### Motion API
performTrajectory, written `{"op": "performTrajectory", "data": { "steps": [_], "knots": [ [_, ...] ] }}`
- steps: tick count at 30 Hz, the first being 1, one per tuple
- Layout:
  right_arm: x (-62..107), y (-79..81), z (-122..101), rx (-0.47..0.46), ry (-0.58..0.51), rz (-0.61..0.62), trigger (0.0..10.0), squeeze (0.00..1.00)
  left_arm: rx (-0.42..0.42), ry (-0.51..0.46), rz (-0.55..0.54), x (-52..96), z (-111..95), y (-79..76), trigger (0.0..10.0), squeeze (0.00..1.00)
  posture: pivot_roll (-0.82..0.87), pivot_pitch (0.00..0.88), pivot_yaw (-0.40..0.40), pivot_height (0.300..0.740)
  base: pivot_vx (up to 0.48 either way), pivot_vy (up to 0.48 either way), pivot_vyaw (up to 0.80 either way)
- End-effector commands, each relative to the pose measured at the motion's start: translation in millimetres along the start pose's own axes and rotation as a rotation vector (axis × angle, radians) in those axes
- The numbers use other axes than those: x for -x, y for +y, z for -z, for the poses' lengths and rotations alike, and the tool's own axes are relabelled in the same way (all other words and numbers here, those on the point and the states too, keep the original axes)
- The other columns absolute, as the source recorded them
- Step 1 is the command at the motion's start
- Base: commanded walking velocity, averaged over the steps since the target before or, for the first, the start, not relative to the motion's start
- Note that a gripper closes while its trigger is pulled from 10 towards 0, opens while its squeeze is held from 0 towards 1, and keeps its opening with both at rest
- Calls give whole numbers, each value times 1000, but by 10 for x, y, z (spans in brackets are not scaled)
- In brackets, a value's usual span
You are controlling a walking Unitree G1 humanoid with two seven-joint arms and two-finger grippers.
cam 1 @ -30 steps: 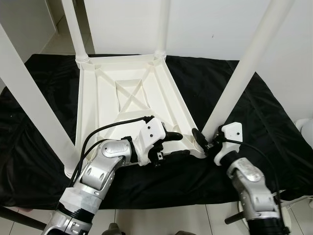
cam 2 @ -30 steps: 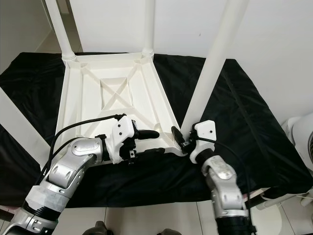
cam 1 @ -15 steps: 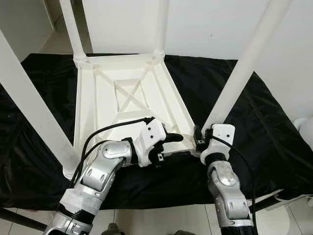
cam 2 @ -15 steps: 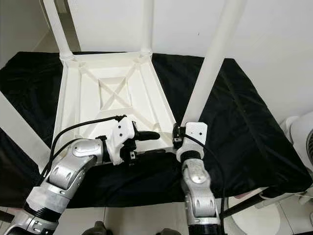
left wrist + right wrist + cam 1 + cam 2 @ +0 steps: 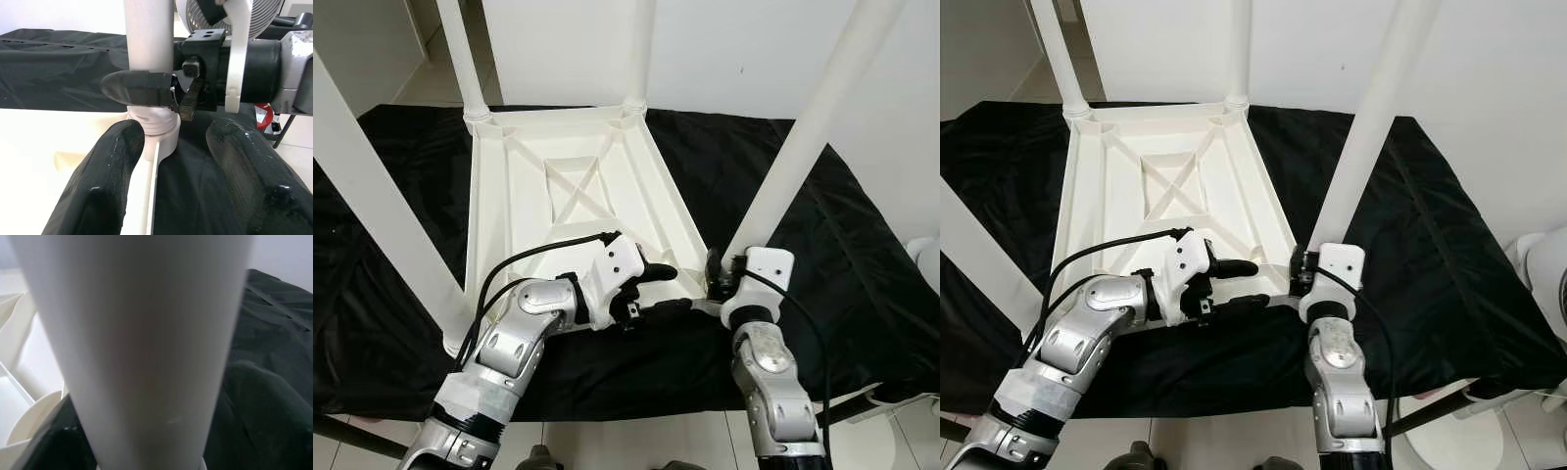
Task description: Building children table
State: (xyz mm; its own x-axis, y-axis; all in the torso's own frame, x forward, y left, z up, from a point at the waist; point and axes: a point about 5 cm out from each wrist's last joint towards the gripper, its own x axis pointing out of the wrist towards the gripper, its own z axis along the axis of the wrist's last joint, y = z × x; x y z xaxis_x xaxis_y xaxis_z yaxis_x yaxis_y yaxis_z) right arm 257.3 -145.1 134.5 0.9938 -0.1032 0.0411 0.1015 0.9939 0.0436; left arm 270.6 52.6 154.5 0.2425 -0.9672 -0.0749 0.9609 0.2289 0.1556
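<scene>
1. My right fingers [image 5: 146,89] are pinching the leg [image 5: 783,186] at the tabletop's [image 5: 578,211] near corner; a sideways pull risks unseating it.
2. My left fingers [image 5: 658,289] are gaping wide around the tabletop's near rim, holding nothing, so it could be sliding on the black cloth [image 5: 862,255].

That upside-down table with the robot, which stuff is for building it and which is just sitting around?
For the job:
- upside-down white tabletop
- near right leg, with the right gripper at its base
- the other three legs
- left gripper, open at the tabletop's near edge

Just sitting around:
- black cloth underneath
- white fan
</scene>
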Motion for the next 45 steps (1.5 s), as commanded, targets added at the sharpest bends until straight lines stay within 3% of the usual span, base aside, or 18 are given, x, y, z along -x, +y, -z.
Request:
{"op": "performTrajectory", "data": {
  "steps": [1,5,6,9,12,13,15,18,20,25,26,29,30,45],
  "knots": [
    [25,-29,-11,-28,-2,-28,10000,1000,-1,1,-68,7,2,46,10000,0,-10,0,-45,740,0,0,0],
    [40,-111,-20,-34,1,-88,10000,1000,0,1,-67,14,7,35,10000,0,-10,0,-45,740,0,0,0],
    [51,-206,-2,-8,7,-164,10000,0,1,1,-67,17,8,29,10000,0,-10,0,-41,740,0,0,0],
    [58,-420,3,67,12,-313,10000,0,3,1,-67,20,9,26,10000,0,-12,0,-36,740,0,0,0],
    [35,-464,6,99,24,-415,10000,0,3,2,-66,20,5,35,10000,0,-14,0,-31,740,0,0,0],
    [35,-464,6,99,24,-415,10000,0,3,2,-66,20,5,35,10000,0,-14,0,-31,740,0,0,0],
    [-2,-459,1,119,30,-529,10000,0,2,3,-63,15,4,41,10000,0,-15,0,-24,740,0,0,0],
    [-19,-453,-2,123,32,-567,10000,0,2,3,-61,13,3,39,10000,0,-15,0,-24,740,0,0,0],
    [-107,-414,4,135,43,-653,10000,0,-1,3,-49,0,-4,18,10000,0,-6,0,-23,740,0,0,0],
    [-209,-363,29,163,55,-730,10000,0,-4,5,-42,-6,-3,1,10000,0,-3,0,-24,740,0,0,0],
    [-247,-335,42,168,59,-756,8431,0,-5,6,-42,-5,-2,-1,10000,0,1,0,-26,740,0,0,0],
    [-271,-317,49,170,62,-774,8431,0,-6,7,-42,-5,-2,-2,10000,0,1,0,-26,740,0,0,0],
    [-289,-306,67,175,68,-789,118,0,-7,7,-43,-2,-4,-3,10000,0,7,0,-31,740,0,0,0],
    [-208,-335,185,118,103,-817,0,0,-2,9,-54,24,1,-8,10000,0,10,0,-35,740,0,0,0]
  ]
}}
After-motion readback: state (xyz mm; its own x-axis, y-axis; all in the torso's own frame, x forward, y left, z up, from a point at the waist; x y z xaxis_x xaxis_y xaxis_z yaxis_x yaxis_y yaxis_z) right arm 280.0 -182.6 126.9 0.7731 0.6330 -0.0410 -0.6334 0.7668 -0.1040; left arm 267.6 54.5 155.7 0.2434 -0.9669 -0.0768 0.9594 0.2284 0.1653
